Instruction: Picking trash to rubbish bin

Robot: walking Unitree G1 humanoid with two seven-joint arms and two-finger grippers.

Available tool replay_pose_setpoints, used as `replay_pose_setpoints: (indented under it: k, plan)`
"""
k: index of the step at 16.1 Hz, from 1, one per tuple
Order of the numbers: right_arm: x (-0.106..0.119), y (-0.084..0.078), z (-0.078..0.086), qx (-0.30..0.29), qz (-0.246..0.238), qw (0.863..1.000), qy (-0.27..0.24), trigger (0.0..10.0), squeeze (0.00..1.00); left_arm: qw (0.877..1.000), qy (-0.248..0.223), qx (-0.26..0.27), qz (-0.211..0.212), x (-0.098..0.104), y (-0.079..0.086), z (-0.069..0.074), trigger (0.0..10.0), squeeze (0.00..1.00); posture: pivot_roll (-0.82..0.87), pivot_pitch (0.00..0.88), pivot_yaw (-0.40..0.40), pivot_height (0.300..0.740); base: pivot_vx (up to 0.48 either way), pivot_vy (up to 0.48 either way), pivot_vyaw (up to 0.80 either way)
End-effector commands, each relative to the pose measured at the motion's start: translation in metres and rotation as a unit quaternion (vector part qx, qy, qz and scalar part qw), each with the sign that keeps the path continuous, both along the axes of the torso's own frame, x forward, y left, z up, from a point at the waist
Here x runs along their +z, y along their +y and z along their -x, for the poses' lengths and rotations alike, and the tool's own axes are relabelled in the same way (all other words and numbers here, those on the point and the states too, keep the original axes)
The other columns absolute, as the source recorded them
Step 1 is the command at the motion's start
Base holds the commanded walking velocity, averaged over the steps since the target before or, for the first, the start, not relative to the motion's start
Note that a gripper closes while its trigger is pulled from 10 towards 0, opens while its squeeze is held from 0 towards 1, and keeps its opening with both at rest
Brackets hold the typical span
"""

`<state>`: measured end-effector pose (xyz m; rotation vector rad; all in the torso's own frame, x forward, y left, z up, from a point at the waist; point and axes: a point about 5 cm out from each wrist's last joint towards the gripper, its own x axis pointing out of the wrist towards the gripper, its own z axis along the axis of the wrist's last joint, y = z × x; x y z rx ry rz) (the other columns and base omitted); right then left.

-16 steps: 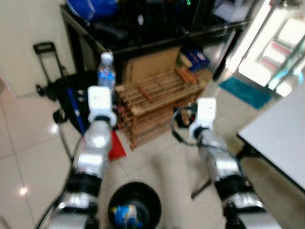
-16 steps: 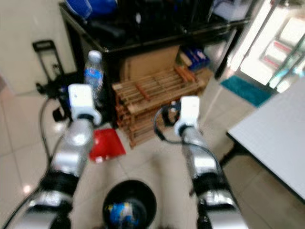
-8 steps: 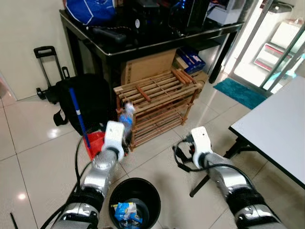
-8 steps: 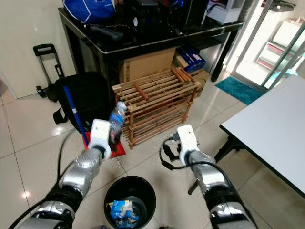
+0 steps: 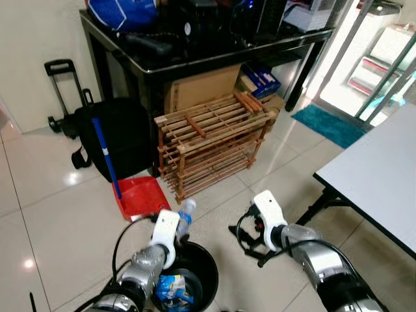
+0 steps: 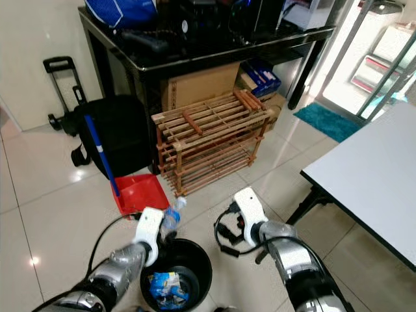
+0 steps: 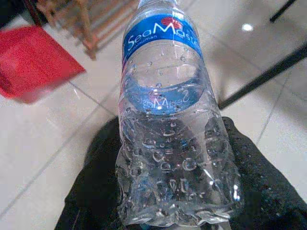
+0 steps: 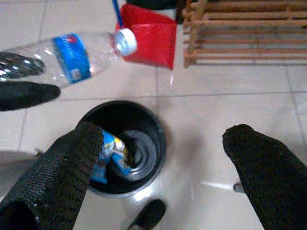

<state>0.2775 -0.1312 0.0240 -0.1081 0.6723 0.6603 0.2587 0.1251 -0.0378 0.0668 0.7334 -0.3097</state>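
1. The left gripper [image 5: 177,229] is clamping a plastic water bottle [image 5: 184,215] just above the black rubbish bin [image 5: 203,279], at its 11 o'clock rim.
2. The right gripper [image 8: 158,158] is hanging with fingers spread wide, holding nothing, at the bin's 3 o'clock.

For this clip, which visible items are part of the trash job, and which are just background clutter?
Job items:
- water bottle, held in the left end effector
- black bin with a blue wrapper inside
- right end effector, open, empty

Lying about:
- red dustpan
- wooden rack
- black bag
- hand trolley
- white table
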Motion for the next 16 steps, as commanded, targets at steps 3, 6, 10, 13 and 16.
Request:
replay_pose_setpoints:
  k: [3,6,10,13,16]
  plan:
    - [0.005,-0.003,0.006,0.019,0.006,1.0,0.0,10.0,0.0,0.999,0.029,-0.011,-0.008,-0.01,-0.006,0.013,10.0,0.0,-0.04,0.107,-0.129,0.74,0.0,0.0,0.0]
    - [0.008,-0.001,0.012,0.027,0.004,1.0,0.008,10.0,0.0,0.998,0.051,-0.014,-0.017,-0.019,-0.004,0.025,10.0,0.0,-0.05,0.113,-0.131,0.74,0.0,0.0,0.0]
    - [0.011,0.001,0.015,0.027,0.003,1.0,0.01,10.0,0.0,0.997,0.07,-0.017,-0.014,-0.024,-0.006,0.031,10.0,0.0,-0.05,0.11,-0.127,0.74,0.0,0.0,0.0]
    - [0.012,0.002,0.015,0.025,0.002,1.0,0.01,10.0,0.0,0.997,0.077,-0.022,-0.01,-0.025,-0.008,0.033,10.0,1.0,-0.05,0.116,-0.125,0.74,0.0,0.0,0.0]
    - [0.014,0.003,0.015,0.026,0.001,1.0,0.01,10.0,0.0,0.997,0.078,-0.023,-0.009,-0.025,-0.009,0.033,10.0,1.0,-0.05,0.123,-0.122,0.74,0.0,0.0,0.0]
